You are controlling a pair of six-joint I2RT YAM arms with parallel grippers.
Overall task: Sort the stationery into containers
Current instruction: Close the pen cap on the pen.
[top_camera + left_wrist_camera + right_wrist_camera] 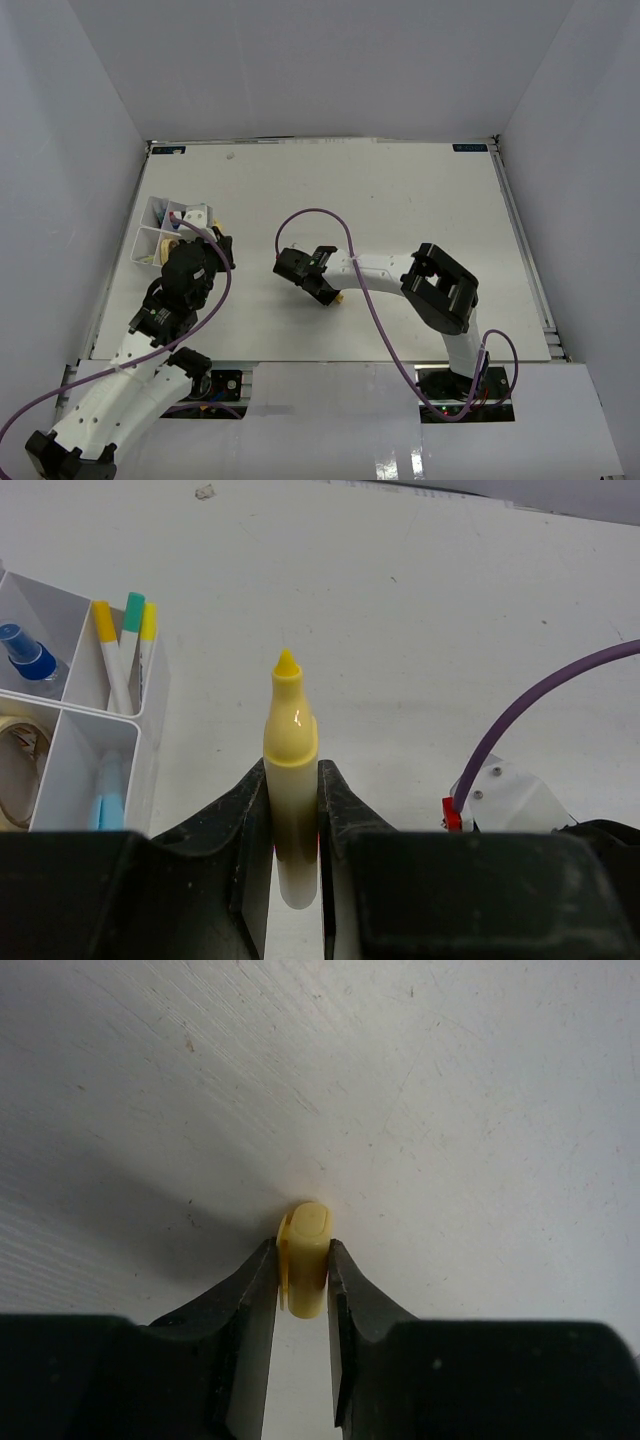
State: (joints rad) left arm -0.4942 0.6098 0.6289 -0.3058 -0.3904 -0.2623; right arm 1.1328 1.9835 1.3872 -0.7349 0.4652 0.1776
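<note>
My left gripper is shut on a yellow marker, whose uncapped chisel tip points away over the table. It hangs just right of the white divided tray. The tray holds a blue-capped clear bottle, yellow and teal capped pens, a tan tape ring and a light blue pen. My right gripper is shut on a small yellow cap, held close to the table. In the top view the left gripper is beside the tray and the right gripper is at mid-table.
White walls close in the table at the back and on both sides. Purple cables loop over both arms. The right arm's elbow stands at the front right.
</note>
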